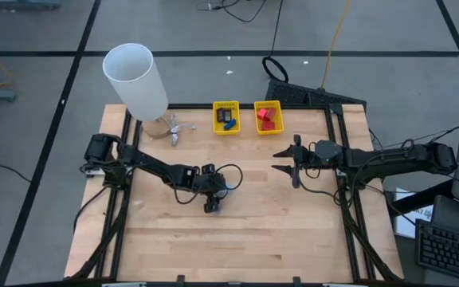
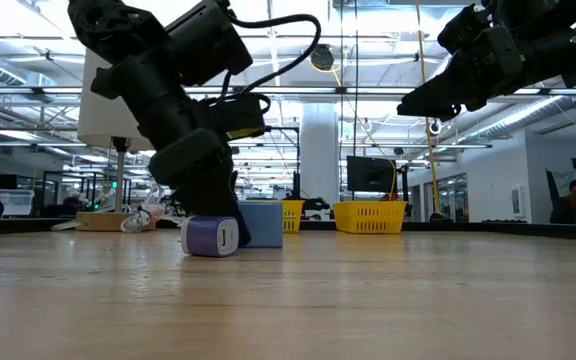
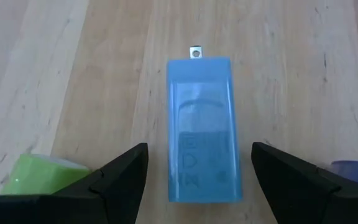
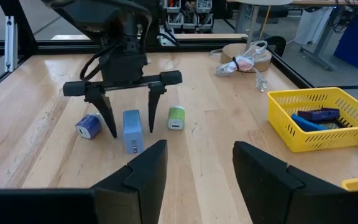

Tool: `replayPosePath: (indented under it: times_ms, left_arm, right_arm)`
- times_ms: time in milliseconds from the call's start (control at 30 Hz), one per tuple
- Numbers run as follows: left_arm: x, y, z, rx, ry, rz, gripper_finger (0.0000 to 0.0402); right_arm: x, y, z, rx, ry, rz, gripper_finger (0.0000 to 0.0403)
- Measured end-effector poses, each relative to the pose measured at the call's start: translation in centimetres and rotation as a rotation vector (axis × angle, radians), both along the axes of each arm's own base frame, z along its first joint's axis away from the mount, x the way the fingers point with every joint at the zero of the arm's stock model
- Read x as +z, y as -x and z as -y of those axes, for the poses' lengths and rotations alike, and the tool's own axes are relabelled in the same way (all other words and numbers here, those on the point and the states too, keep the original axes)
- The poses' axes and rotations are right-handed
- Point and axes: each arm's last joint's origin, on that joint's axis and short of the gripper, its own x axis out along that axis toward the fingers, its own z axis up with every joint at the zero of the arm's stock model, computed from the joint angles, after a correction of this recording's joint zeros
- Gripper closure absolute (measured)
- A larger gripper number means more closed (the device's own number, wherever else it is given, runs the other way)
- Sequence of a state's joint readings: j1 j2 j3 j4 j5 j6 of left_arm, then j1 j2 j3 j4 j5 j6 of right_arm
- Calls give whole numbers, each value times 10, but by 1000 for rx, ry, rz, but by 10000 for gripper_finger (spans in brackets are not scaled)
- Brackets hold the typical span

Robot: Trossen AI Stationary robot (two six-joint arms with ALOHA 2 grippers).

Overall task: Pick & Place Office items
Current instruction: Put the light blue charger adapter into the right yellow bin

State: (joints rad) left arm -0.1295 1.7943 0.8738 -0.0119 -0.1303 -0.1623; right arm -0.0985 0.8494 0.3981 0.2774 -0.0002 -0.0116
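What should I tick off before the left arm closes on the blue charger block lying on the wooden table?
1. Left gripper fingers open: ok.
2. Flat light-blue rectangular charger block sits between the fingers, clear of both: ok.
3. Small green rounded plug and small purple rounded plug lie outside the fingers: ok.
4. Fingertips down at block height: ok, going by the low view.
5. Right gripper raised and off to the side: ok.
6. Room in the yellow mesh basket with blue and black items: ok.
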Motion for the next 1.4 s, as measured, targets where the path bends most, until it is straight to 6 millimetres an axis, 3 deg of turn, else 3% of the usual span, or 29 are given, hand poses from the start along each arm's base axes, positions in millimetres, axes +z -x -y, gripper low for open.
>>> replayPosePath:
  times_ms: [333, 667, 833, 1400]
  left_arm:
    - [-1, 1, 0, 1, 0, -13, 125]
    - [-1, 1, 0, 26, 18, -9, 236]
    - [-1, 1, 0, 29, 20, -8, 271]
    - [-1, 1, 0, 5, 1, -11, 279]
  right_arm:
    - [0, 0, 0, 0, 0, 0, 232]
    - [0, 0, 0, 0, 0, 0, 232]
    - [0, 0, 0, 0, 0, 0, 232]
    - [0, 0, 0, 0, 0, 0, 232]
